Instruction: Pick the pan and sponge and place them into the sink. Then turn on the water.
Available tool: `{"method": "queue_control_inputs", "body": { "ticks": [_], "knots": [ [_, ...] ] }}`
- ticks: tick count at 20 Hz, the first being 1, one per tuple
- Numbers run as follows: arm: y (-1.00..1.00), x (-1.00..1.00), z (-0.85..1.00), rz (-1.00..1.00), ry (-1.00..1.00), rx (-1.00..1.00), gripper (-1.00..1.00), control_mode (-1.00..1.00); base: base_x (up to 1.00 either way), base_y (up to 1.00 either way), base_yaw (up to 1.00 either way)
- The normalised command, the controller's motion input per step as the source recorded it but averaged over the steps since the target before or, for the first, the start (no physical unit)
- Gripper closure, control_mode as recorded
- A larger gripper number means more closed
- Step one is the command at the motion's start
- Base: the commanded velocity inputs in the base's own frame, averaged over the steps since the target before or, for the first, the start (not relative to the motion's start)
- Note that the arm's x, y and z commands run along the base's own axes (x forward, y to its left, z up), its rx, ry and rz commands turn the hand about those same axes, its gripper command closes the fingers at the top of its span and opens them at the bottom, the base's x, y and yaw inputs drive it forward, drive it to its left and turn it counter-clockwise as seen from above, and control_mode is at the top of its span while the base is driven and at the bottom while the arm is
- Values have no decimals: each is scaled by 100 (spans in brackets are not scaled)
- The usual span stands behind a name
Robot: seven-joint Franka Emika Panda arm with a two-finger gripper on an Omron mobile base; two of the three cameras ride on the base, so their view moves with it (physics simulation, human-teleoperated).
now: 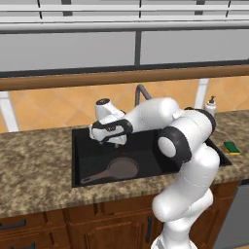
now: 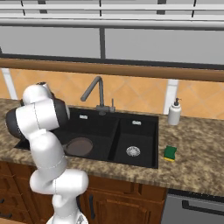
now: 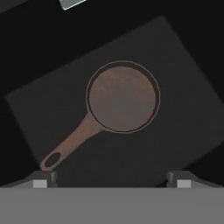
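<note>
pan: i see it lying flat in the left basin of the sink, handle pointing near-left.
gripper: jaws spread wide, holding nothing, hovering over the pan.
sponge: on the counter, just right of the sink.
faucet: i see no stream.
</note>
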Motion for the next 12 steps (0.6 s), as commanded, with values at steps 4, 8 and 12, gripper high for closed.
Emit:
{"method": "queue_control_inputs", "body": {
  "ticks": [4,8,12],
  "knots": [
    [-25,-14,4,14,0,0,-100,-100,0,0,0],
    [-41,-38,36,11,-2,0,-100,-100,0,0,0],
    [-68,-62,44,10,-1,-6,-100,-100,0,0,0]
  ]
}}
